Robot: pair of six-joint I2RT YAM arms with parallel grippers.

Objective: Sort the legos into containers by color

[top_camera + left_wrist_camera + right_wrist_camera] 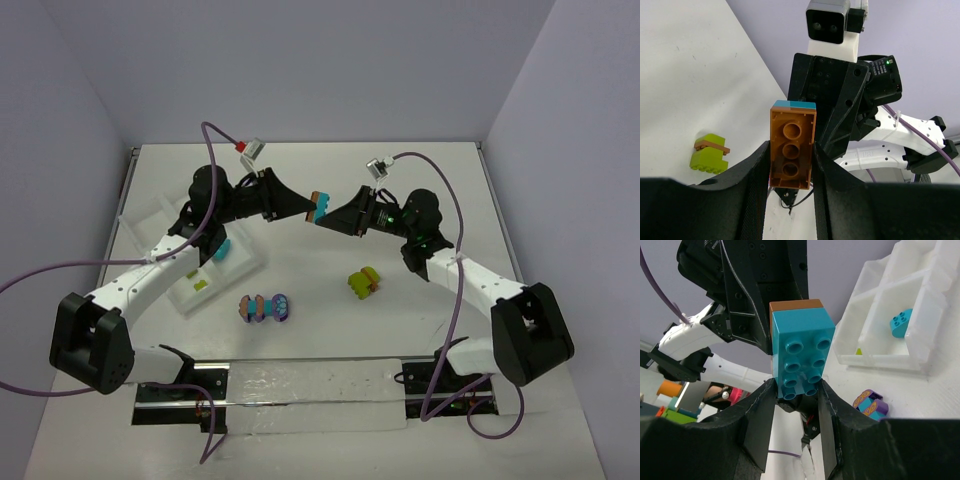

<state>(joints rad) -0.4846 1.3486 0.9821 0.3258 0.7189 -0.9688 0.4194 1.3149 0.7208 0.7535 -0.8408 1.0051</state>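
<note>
An orange-brown brick and a turquoise brick are snapped together and held in the air between both arms above the table's middle. My left gripper is shut on the orange-brown brick. My right gripper is opening around the turquoise brick. The white tray lies at the left and holds a turquoise piece and a small lime piece. A purple, turquoise and orange cluster and a lime green cluster with an orange-brown plate lie on the table.
The tray also shows in the right wrist view with the turquoise piece in one compartment. Purple cables hang from both arms. A metal rail runs along the near edge. Walls close the table at the back and sides.
</note>
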